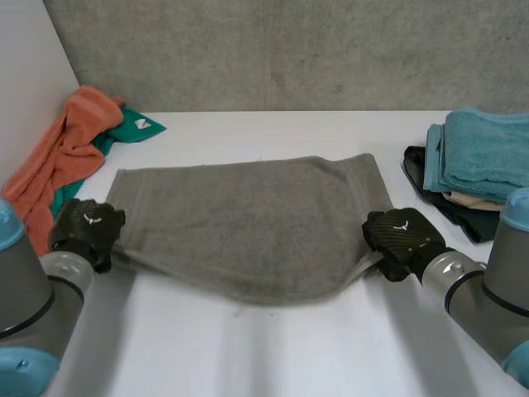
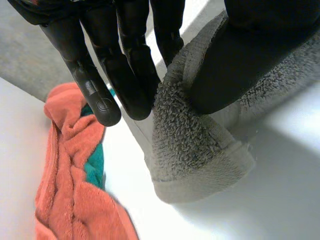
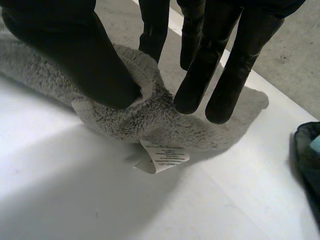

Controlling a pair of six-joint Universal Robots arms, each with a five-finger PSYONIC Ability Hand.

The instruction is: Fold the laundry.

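A grey towel (image 1: 248, 219) lies spread across the middle of the white table (image 1: 273, 347). My left hand (image 1: 87, 227) is at its near left corner. In the left wrist view the thumb (image 2: 240, 60) and fingers (image 2: 127, 75) pinch that corner (image 2: 195, 150), lifted off the table. My right hand (image 1: 401, 236) holds the near right corner. In the right wrist view its thumb (image 3: 75, 55) and fingers (image 3: 200, 80) pinch the grey towel (image 3: 135, 117), and a white care label (image 3: 160, 157) hangs below the corner.
An orange cloth (image 1: 62, 157) over a green one (image 1: 132, 131) is heaped at the far left, close beside my left hand. A stack of folded teal towels (image 1: 483, 153) on dark cloth (image 1: 450, 207) stands at the right edge. A grey wall runs behind the table.
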